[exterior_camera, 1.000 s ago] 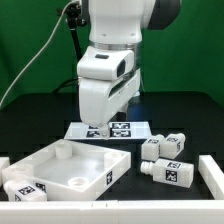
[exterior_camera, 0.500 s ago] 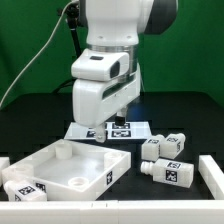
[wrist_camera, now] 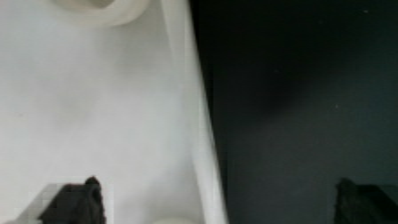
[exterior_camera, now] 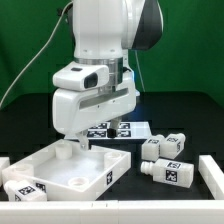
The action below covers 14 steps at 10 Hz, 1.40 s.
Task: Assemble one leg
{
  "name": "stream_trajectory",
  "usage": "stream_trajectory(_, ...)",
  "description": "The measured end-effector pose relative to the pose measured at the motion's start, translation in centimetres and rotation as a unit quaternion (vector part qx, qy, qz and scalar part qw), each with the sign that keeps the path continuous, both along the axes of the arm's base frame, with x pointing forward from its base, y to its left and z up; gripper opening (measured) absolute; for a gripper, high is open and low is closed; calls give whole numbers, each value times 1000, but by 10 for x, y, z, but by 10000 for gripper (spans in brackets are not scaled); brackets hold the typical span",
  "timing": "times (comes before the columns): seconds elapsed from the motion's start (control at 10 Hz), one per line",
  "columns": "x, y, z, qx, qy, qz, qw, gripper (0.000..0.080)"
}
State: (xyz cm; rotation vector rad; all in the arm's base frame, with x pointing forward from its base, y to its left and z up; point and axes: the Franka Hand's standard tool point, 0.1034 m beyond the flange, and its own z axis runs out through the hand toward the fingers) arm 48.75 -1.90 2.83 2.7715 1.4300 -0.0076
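White plastic is much of what there is to see. Three short, chunky white plastic legs with square black-and-white tags lie on their sides on the black table (exterior_camera: 30, 120) at the exterior view's right, the two farther legs (exterior_camera: 168, 146) just behind the nearer leg (exterior_camera: 168, 172). A fourth leg (exterior_camera: 25, 188) of the same kind lies at the exterior view's lower left, just outside the large flat white panel (exterior_camera: 75, 175) with round corner sockets. The two-finger gripper (wrist_camera: 222, 203) hangs over that panel's far edge, near its middle. The three legs therefore lie well apart from it toward the exterior view's right, past the panel and near the thin white marker board (exterior_camera: 125, 128), while the fourth leg is nearer, on the camera's side. Of the four, the two farther legs point mostly away from the camera. The wrist view shows the dark fingertips (wrist_camera: 71, 200) spread wide with nothing between them, only the panel's edge and bare table beneath. In the exterior view the robot's bulky white wrist housing (exterior_camera: 90, 100) has the fingers showing below it. No leg appears in the wrist view, which is soft and blurred, and which leg is meant cannot be told. I judge that the coming move calls for a descent onto the panel right below.
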Motion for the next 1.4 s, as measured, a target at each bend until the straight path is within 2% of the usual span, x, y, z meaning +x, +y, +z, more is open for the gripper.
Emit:
stream_trajectory(0.2, -2, -8, -16, 2, 8, 33, 999, 650)
stream_trajectory(0.3, 0, -7, -17, 2, 8, 35, 999, 650)
stream_trajectory(0.5, 2, -3, -16, 2, 7, 39, 999, 412)
stream_trajectory(0.6, 3, 1, -16, 2, 6, 41, 999, 412)
stream_trajectory(0.7, 3, 3, -16, 3, 6, 41, 999, 223)
stream_trajectory(0.8, 3, 6, -16, 3, 6, 50, 999, 223)
stream_trajectory(0.9, 3, 6, -16, 2, 7, 83, 997, 61)
stream_trajectory(1.1, 6, 8, -16, -5, 13, 161, 987, 51)
stream_trajectory(1.4, 5, 13, -16, -6, 4, 180, 984, 51)
